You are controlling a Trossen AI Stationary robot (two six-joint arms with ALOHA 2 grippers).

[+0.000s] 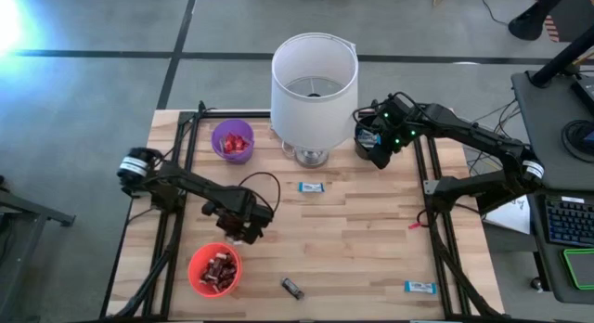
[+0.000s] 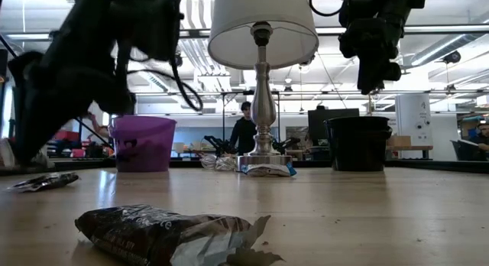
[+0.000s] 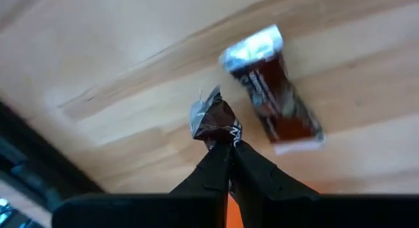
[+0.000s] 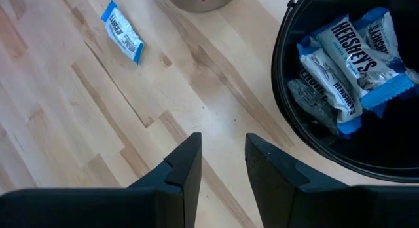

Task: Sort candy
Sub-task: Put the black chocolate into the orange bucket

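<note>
The step in hand was a pick-up: the left gripper [image 3: 229, 144], low over the pale wooden plank surface [image 1: 353, 239] just beside the orange plastic cup of dark-wrapped candy [image 1: 214, 269], had its jaws pressed together on the middle of a small dark brown foil-wrapped candy bar [image 3: 215, 120]. A second dark bar with a silvery end [image 3: 272, 90] lay flat on the surface just beyond it. The next move, as I judged it, called for a lift and a short carry to the orange cup, with care that the pinch on the bar's middle did not slip. The right gripper [image 4: 222, 164] hung with jaws spread and empty beside the black round cup holding blue-and-white wrapped bars [image 4: 340, 71]. Loose candy remained: a blue-and-white bar near the lamp's metal base [image 1: 310, 187], another near the front right corner [image 1: 419, 287], and a dark bar at the front edge [image 1: 292, 288]. The purple cup [image 1: 232, 141] held red-wrapped pieces.
</note>
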